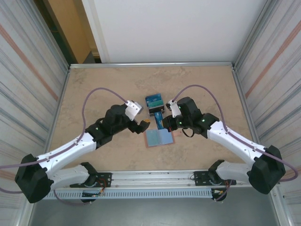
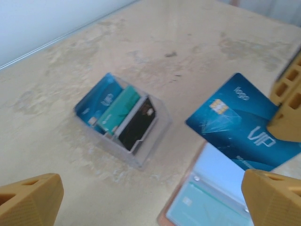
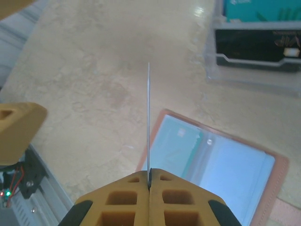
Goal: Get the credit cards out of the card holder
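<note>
The right fingers (image 3: 123, 200) are pinched shut on a blue credit card (image 2: 237, 123), held in the air just above the open card holder (image 3: 214, 162); the card holder lies flat on the tan desk (image 1: 94, 84) between the arms, a teal card (image 2: 188, 207) in its pocket. The left fingers (image 2: 29, 200) stand spread wide nearby; a clear stand (image 2: 155, 136) of cards sits just beyond.

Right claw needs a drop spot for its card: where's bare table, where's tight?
Bare table spreads wide left of the clear stand, and right of it to the back right corner. Tight in the middle: stand, open card holder, left claw, right claw and its blue card.
</note>
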### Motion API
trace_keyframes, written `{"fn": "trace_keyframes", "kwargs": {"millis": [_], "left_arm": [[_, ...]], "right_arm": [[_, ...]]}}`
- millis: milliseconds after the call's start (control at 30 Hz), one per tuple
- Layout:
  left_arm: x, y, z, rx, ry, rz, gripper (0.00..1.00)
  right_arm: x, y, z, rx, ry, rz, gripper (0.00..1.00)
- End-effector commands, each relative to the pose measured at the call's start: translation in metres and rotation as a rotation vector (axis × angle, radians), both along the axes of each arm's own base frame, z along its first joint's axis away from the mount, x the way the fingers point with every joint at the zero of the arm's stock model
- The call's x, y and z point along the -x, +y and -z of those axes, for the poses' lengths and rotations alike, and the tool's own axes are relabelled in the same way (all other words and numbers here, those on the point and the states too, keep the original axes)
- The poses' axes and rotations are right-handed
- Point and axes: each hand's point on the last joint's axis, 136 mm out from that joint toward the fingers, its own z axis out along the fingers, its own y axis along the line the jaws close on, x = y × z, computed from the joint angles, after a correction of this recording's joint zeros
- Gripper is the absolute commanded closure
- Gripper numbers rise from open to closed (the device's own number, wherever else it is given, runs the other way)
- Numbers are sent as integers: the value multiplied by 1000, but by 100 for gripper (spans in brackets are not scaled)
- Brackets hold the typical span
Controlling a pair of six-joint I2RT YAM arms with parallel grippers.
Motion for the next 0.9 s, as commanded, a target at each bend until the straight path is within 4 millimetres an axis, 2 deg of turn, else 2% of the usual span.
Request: {"fn": "trace_keyframes", "kwargs": {"millis": [0,133,433,600,633,700,800,867], "left_arm": [[31,-22,-20,30,-1,289,6],[35,-23,-27,12,-16,358,12],[73,-39,-43,46,2,626,36],[82,-46,-42,60,42,705,77],[83,-46,-41,58,44,711,82],[84,-48,-41,53,41,724,84],[89,-51,-41,49,32,750,98],[90,-52,-40,46,30,758,100]], "right_arm": [[16,12,-33,-25,-118,-154,100],[35,18,-49,-21,-163,-265,100],[59,18,-59,12,-203,-374,100],[63,18,-66,4,-228,-398,100],[63,19,-68,1,-233,-400,100],[63,19,-69,-2,-238,-405,100],[63,20,-70,-5,-244,-408,100],[62,20,-71,-8,-253,-402,100]]}}
